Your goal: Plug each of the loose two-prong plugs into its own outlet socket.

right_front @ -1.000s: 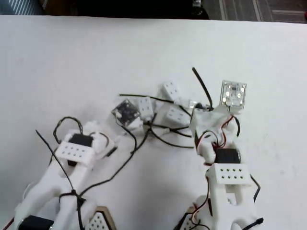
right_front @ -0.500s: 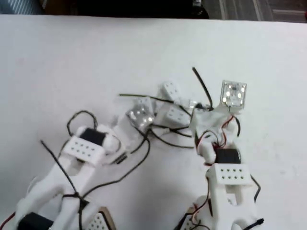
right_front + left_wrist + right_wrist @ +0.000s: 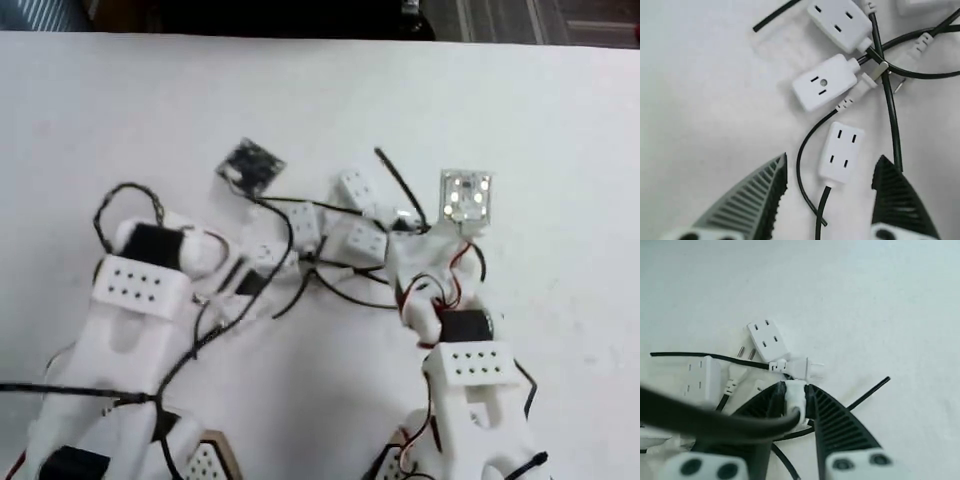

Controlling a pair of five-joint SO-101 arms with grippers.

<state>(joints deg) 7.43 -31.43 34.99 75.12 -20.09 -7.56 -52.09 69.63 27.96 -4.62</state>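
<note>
Several white outlet sockets and black-corded two-prong plugs lie tangled mid-table [image 3: 345,225]. My left gripper [image 3: 833,157] is open just above the table, one finger on each side of a four-slot socket block [image 3: 841,151]. Past it lie a single socket [image 3: 826,88], another socket [image 3: 837,22] and a loose plug [image 3: 870,80]. In the high view the left gripper [image 3: 245,280] is at the pile's left edge. My right gripper [image 3: 795,390] is shut on a small white block [image 3: 795,397]. A loose plug [image 3: 802,368] with bare prongs lies just past its tips, beside a socket [image 3: 767,340].
A dark square board [image 3: 250,165] hangs over the table behind the left arm's gripper, and a lit square board [image 3: 465,195] sits over the right arm's gripper. Black cords [image 3: 350,285] loop between the two arms. Bare white table [image 3: 500,100] surrounds the pile.
The left arm swung left and forward, and its dark board moved up and left of the pile. The right arm shifted slightly left, with its grip unchanged.
</note>
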